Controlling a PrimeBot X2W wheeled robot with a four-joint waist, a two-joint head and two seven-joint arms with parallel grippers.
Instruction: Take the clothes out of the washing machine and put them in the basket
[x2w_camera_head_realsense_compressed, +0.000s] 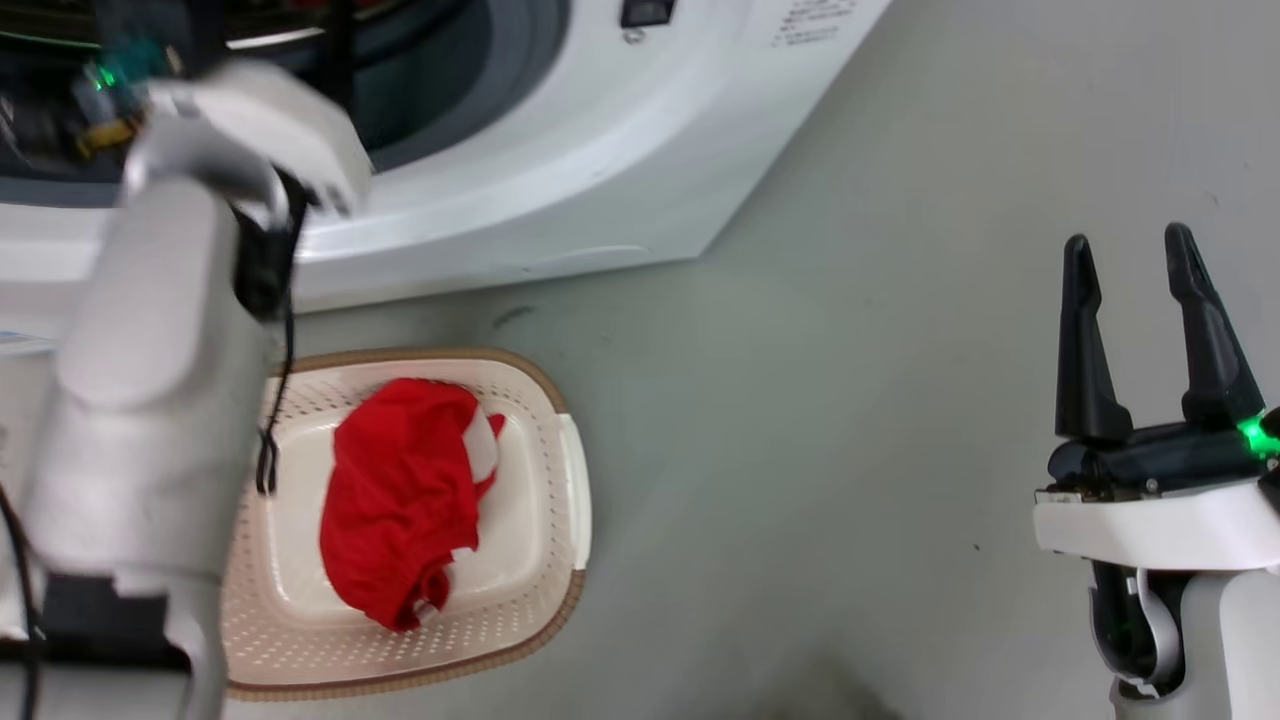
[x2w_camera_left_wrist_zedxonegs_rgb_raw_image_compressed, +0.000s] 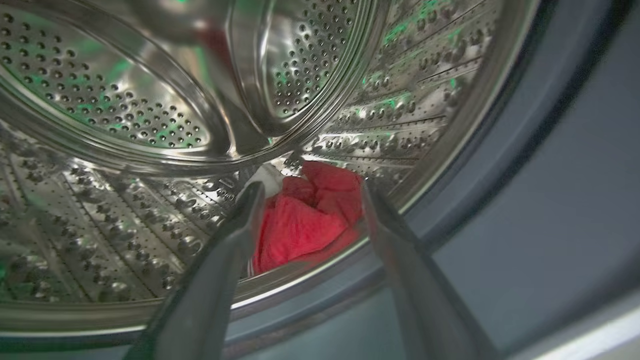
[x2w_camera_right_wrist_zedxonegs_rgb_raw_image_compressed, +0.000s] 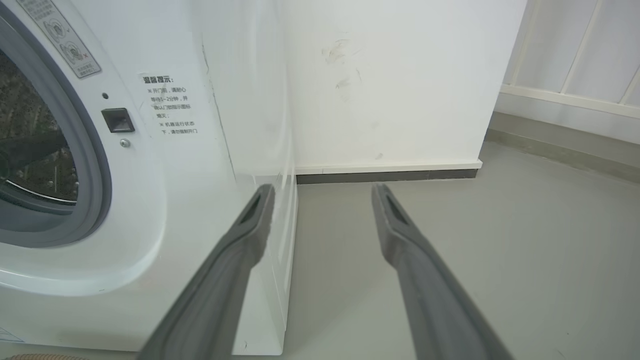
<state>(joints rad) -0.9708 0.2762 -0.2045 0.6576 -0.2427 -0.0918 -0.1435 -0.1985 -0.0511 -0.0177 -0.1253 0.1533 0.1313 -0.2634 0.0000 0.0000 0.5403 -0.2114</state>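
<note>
A red garment with white trim (x2w_camera_head_realsense_compressed: 405, 500) lies in the cream basket (x2w_camera_head_realsense_compressed: 560, 520) on the floor before the white washing machine (x2w_camera_head_realsense_compressed: 600, 130). My left arm reaches up into the machine's round opening. In the left wrist view my left gripper (x2w_camera_left_wrist_zedxonegs_rgb_raw_image_compressed: 310, 192) is open at the drum's mouth, and a crumpled red garment (x2w_camera_left_wrist_zedxonegs_rgb_raw_image_compressed: 310, 215) lies on the perforated steel drum (x2w_camera_left_wrist_zedxonegs_rgb_raw_image_compressed: 125, 110) just beyond and between the fingertips, untouched. My right gripper (x2w_camera_head_realsense_compressed: 1135, 255) hangs open over bare floor at the right, holding nothing; the right wrist view shows it (x2w_camera_right_wrist_zedxonegs_rgb_raw_image_compressed: 322, 192) beside the washing machine (x2w_camera_right_wrist_zedxonegs_rgb_raw_image_compressed: 165, 165).
The grey door seal (x2w_camera_left_wrist_zedxonegs_rgb_raw_image_compressed: 525, 165) rings the drum mouth close to my left fingers. A white wall with a dark skirting (x2w_camera_right_wrist_zedxonegs_rgb_raw_image_compressed: 385, 175) stands behind the machine. Grey floor (x2w_camera_head_realsense_compressed: 850, 450) spreads to the right of the basket.
</note>
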